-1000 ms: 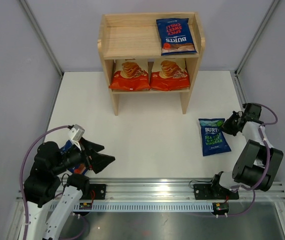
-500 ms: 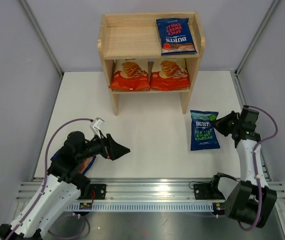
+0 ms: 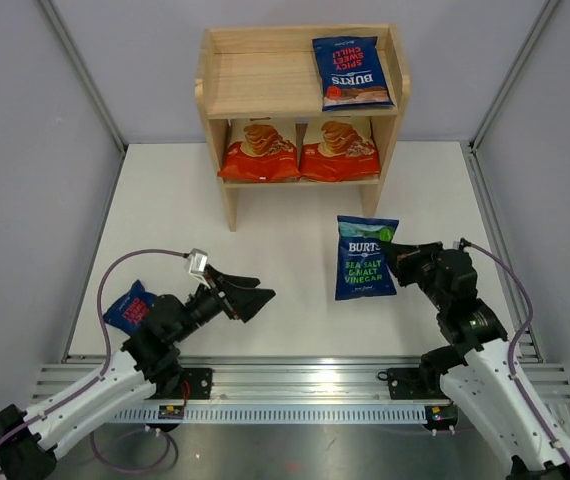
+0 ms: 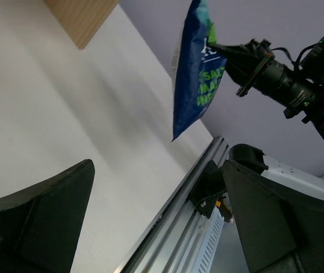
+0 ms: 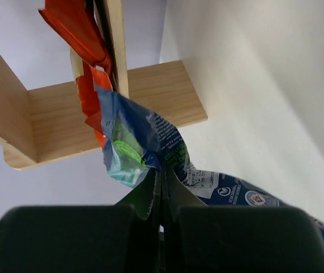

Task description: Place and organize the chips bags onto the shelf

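Pinching the green-lettered Burts bag [image 3: 365, 258] by its upper corner, the right gripper [image 3: 397, 256] had its jaws shut flat on the foil, in front of the shelf [image 3: 221, 105] and a little to the right of its middle. The free half of the top tier lay ahead and to the left of that claw, beside the Spicy Sweet Chilli Burts bag [image 3: 353, 72], while both Cassava Chips bags [image 3: 258, 150] filled the lower tier. So the coming carry looked like a forward, leftward and upward one, and it fell to the right arm. From above the held bag seemed to lie flat, long axis pointing towards the shelf. The left wrist view showed it instead hanging clear of the table [image 3: 295, 220], nearly upright (the overhead camera could not tell that). The right wrist view added only the crumpled corner between closed jaws. Spread wide and holding nothing, the left gripper [image 3: 250, 298] hovered over the table, with the red-accented Burts bag [image 3: 130, 308] lying behind it to its left, nearer that arm.
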`<state>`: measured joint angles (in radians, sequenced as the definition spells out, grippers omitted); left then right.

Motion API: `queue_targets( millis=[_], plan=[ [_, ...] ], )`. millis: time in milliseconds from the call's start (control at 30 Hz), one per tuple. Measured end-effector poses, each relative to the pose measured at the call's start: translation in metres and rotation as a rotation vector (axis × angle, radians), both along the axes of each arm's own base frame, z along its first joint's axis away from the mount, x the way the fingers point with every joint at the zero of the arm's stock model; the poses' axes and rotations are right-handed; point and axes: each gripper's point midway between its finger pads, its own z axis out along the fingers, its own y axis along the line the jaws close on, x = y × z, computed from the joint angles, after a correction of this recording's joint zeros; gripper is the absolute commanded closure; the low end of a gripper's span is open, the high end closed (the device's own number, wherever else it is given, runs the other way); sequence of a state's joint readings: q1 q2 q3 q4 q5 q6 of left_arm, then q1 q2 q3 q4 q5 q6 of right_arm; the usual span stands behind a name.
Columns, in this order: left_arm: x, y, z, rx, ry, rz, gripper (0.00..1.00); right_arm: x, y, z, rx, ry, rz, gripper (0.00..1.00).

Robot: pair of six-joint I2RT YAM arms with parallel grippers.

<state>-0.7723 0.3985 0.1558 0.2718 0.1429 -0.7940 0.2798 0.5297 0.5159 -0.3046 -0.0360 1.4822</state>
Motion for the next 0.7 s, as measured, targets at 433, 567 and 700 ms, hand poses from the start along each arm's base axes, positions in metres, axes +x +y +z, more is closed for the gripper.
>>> queue_targets(
  millis=[433, 567, 700],
  plan=[
    [-0.011, -0.033, 0.035, -0.128, -0.237, 0.02, 0.01, 0.004, 0.131, 0.082, 0.158, -0.103, 0.114, 1.0],
    [-0.01, -0.027, 0.046, -0.167, -0.265, 0.059, 0.01, 0.011, 0.148, 0.105, 0.201, -0.148, 0.104, 1.0],
    [-0.01, -0.022, 0.057, -0.206, -0.297, 0.08, 0.01, 0.009, 0.17, 0.122, 0.243, -0.177, 0.136, 1.0]
  ],
)
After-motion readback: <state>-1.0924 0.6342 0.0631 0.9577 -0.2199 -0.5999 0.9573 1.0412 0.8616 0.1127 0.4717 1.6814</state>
